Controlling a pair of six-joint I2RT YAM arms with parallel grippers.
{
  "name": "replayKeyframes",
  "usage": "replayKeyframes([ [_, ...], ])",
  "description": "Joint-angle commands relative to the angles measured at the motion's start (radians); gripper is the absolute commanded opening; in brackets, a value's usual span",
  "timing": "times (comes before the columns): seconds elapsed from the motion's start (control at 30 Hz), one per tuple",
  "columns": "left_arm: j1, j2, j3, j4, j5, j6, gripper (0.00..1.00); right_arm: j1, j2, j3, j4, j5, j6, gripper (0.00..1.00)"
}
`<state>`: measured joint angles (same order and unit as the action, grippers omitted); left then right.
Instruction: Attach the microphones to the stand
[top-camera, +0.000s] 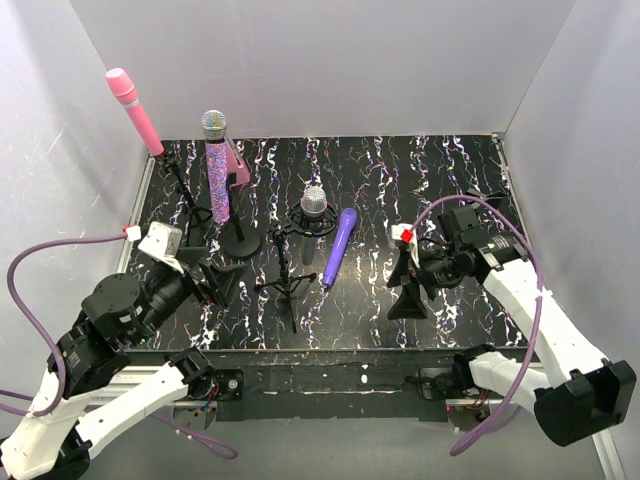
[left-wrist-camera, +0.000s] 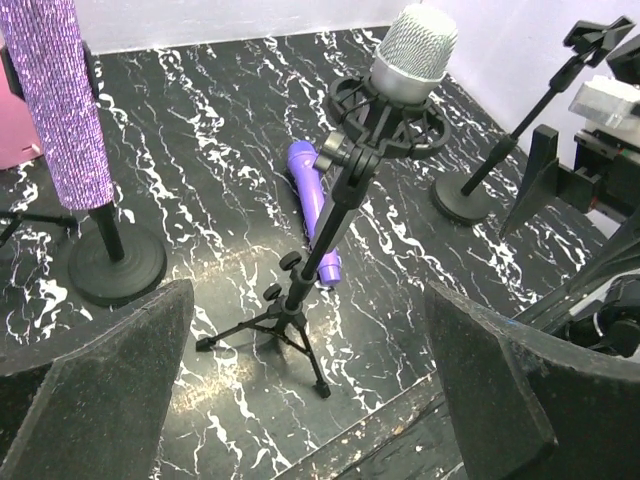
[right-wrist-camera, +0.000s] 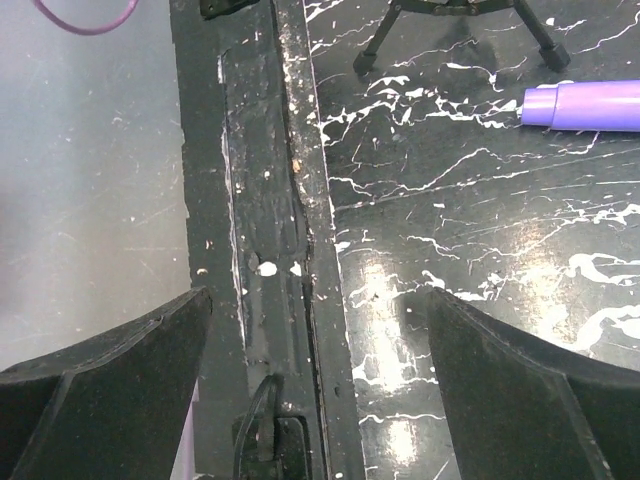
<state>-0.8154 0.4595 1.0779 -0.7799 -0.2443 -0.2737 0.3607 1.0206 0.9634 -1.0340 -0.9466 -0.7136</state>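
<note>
Plain pink stick microphone (top-camera: 135, 110), glittery purple microphone with silver mesh head (top-camera: 217, 175) and silver-grey microphone (left-wrist-camera: 415, 50) each sit in black stands. Plain purple microphone (left-wrist-camera: 312, 215) lies flat on the black marbled table (top-camera: 450, 180), ahead of the left gripper (top-camera: 228, 282) fingers, beyond the tripod (left-wrist-camera: 285, 320). Left gripper and right gripper (top-camera: 408, 285): fingers spread wide, gripping nothing.

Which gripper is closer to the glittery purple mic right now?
Left. The left gripper sits just near-side of the glittery purple mic; the right gripper is far off to its right, past the tripod stand and the plain purple mic.
</note>
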Motion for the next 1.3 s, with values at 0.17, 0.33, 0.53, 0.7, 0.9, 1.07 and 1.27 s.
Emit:
replayKeyframes([
  [0.17,0.001,-0.099,-0.131,0.019,-0.056,0.001,0.98,0.049,0.140,0.087,0.288,0.052,0.371,0.90],
  [0.33,0.001,-0.148,-0.191,0.028,-0.072,-0.016,0.98,0.061,0.223,0.089,0.512,0.152,0.656,0.90],
  [0.53,-0.001,-0.202,-0.257,0.027,-0.096,-0.038,0.98,0.070,0.380,0.133,0.640,0.430,0.983,0.93],
  [0.7,-0.001,-0.243,-0.309,0.042,-0.115,-0.050,0.98,0.092,0.536,0.230,0.598,0.643,1.132,0.93],
  [0.9,0.001,-0.254,-0.334,0.039,-0.116,-0.059,0.98,0.130,0.686,0.313,0.589,0.738,1.200,0.93],
  [1.07,0.001,-0.271,-0.337,0.036,-0.124,-0.062,0.98,0.161,0.794,0.417,0.543,0.830,1.223,0.94],
  [1.27,0.001,-0.301,-0.343,0.037,-0.130,-0.064,0.98,0.208,0.892,0.501,0.499,0.940,1.226,0.95],
])
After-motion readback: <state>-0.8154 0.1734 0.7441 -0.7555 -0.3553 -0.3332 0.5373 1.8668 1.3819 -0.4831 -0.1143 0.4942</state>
